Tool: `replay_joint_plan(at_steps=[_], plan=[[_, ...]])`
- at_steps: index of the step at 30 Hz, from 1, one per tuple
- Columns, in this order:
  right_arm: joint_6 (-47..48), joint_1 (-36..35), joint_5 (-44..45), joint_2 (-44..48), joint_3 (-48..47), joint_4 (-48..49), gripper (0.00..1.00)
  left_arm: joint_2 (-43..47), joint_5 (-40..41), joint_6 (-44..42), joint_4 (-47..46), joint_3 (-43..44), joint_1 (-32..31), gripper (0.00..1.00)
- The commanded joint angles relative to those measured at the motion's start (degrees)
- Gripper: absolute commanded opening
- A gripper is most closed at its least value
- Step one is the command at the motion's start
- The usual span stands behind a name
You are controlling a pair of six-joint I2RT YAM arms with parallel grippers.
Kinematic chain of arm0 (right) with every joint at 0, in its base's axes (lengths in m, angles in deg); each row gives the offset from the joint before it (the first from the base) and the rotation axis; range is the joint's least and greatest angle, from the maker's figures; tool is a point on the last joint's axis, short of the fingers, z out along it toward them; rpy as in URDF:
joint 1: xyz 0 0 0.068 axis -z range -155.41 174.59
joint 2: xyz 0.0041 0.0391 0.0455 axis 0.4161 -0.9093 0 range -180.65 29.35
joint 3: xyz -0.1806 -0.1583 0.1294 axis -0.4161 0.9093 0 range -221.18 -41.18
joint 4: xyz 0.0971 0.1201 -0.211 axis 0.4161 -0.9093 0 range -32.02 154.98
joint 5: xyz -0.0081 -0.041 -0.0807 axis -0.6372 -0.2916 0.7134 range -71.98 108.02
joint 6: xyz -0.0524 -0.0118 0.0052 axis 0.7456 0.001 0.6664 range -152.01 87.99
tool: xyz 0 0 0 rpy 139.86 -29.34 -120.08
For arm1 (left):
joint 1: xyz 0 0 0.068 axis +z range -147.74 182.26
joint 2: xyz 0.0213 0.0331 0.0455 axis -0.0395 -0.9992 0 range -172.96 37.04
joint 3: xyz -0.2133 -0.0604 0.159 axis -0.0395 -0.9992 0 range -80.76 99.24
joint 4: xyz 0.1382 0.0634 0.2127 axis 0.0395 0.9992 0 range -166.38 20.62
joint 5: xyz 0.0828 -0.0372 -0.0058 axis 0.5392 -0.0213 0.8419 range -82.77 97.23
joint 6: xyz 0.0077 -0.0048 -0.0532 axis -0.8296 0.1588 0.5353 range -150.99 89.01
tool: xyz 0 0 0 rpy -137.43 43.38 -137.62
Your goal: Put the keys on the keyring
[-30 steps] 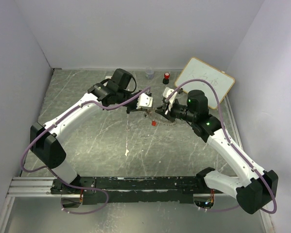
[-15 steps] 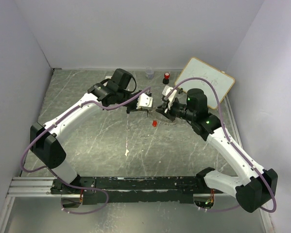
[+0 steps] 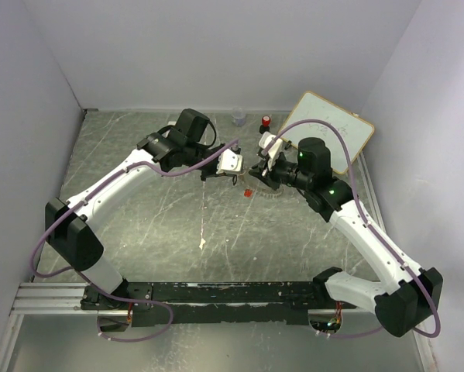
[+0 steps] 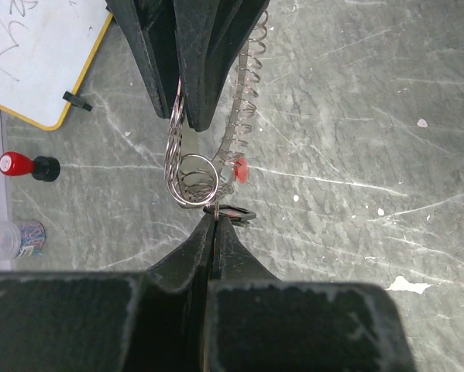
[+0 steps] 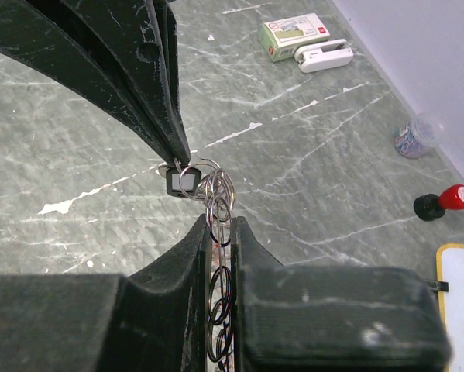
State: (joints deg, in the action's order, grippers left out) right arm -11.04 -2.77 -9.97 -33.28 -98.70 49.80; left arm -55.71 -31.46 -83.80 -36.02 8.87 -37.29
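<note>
- Both arms meet above the table (image 3: 162,225), at centre of the top view, slightly upper.
- The right gripper (image 5: 218,226) is clamped narrow on the keyring (image 5: 216,203). Its wire loops stand up out of the fingertips at frame centre in the right wrist view.
- The left gripper (image 4: 214,225) is pinched fully closed, and we judge it is holding the black-headed key (image 5: 180,182) by its blade. The key sits touching the top loop, just left of it.
- The red-headed key (image 4: 241,170) hangs at the right of the loops in the left wrist view. It looks to be on the wire already, but we cannot confirm this.
- Step in hand, our judgement: threading key 2 of 2 onto the ring.
- To do it well:
  - Keep the right grip rigid so the loops do not twist.
  - Bring the key's hole to the wire's free end, not to the side of a loop.
  - Feed along the wire's curve with small wrist rotations.
  - Release only once the key hangs freely.
- Risk: the key may slip in the pinch, because the hold is on its thin blade.
</note>
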Motion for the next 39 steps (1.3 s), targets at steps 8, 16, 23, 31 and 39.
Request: replay_joint_plan(at_steps=[8, 16, 23, 31, 39], plan=[[0.4, 0.1, -1.4, -0.7, -2.2, -0.5, 0.0, 1.6, -0.7, -1.4, 0.0, 1.6, 0.4, 0.07], [0.8, 0.0, -2.2, -0.9, -2.4, -1.1, 0.0, 1.1, -0.6, -1.6, 0.3, 2.4, 0.5, 0.07], [0.7, 0.1, -1.6, -0.9, -2.5, -1.1, 0.0, 1.2, -0.3, -1.7, 0.4, 2.2, 0.6, 0.07], [0.4, 0.0, -0.6, -0.2, -2.3, -1.1, 0.0, 1.0, 1.2, -1.3, 0.3, 1.9, 0.9, 0.07], [0.3, 0.1, -0.4, -0.3, -2.6, -1.5, 0.0, 1.3, 0.8, -1.3, 0.1, 1.7, 1.2, 0.07]])
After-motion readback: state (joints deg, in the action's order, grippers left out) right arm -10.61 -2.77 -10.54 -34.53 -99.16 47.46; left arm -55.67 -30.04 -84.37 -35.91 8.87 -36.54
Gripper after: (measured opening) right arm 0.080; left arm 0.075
